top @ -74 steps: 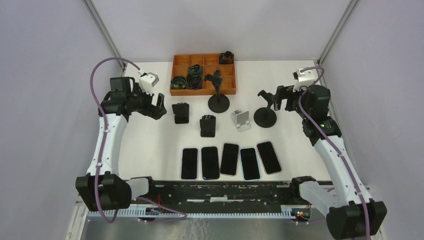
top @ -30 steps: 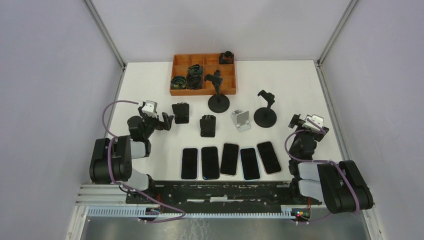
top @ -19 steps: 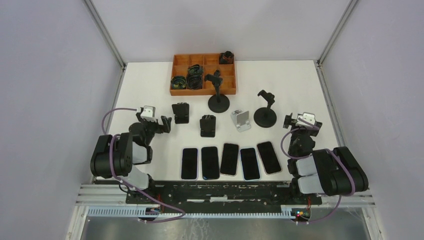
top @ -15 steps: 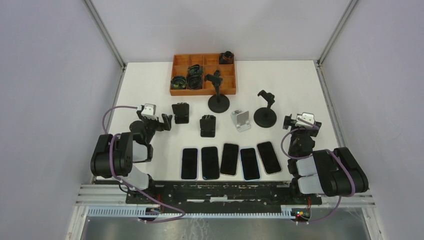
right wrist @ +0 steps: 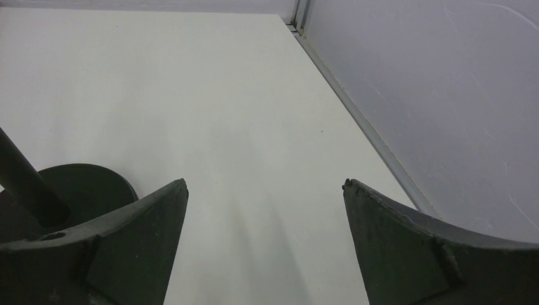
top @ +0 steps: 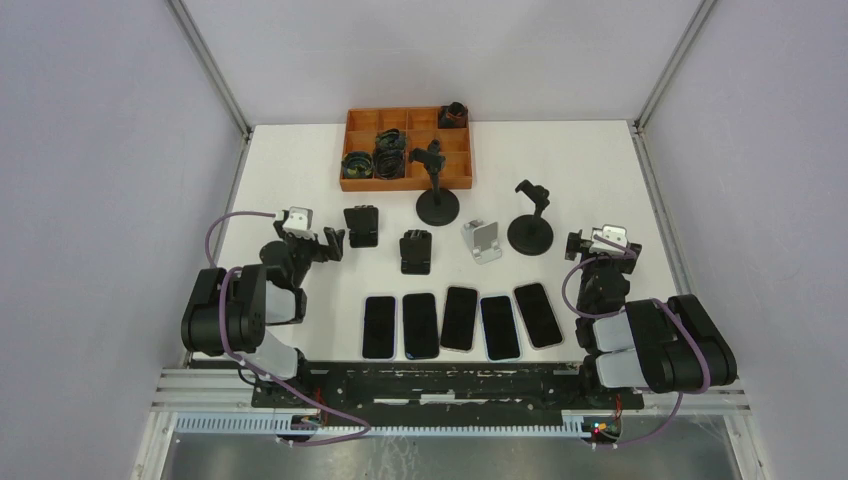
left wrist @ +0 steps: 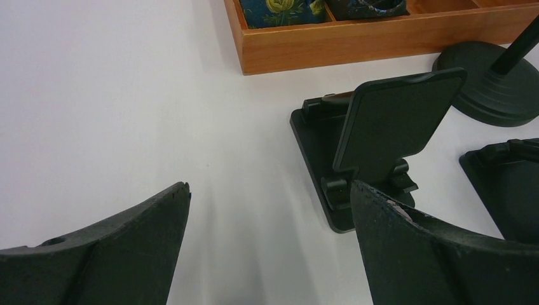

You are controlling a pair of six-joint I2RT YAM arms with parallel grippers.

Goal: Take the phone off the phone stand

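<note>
Phones: five are laid flat, side by side, in a row along the near edge of the worktop; they lie apart from every stand.
Left claw: held low toward the left edge, fingers spread wide, nothing clamped.
Right claw: held low toward the right edge, fingers spread wide, nothing clamped.
Second black stand: set just beyond the row, left of centre.
Silver stand: set beside it, toward the right.
Right pole stand: its round base is seen just left of the right claw.
Black folding stand: placed just beyond the left claw, its back plate tilted up.
Left pole stand: stood just before the tray.
Wooden tray: placed toward the far edge, dark items held in its compartments.
</note>
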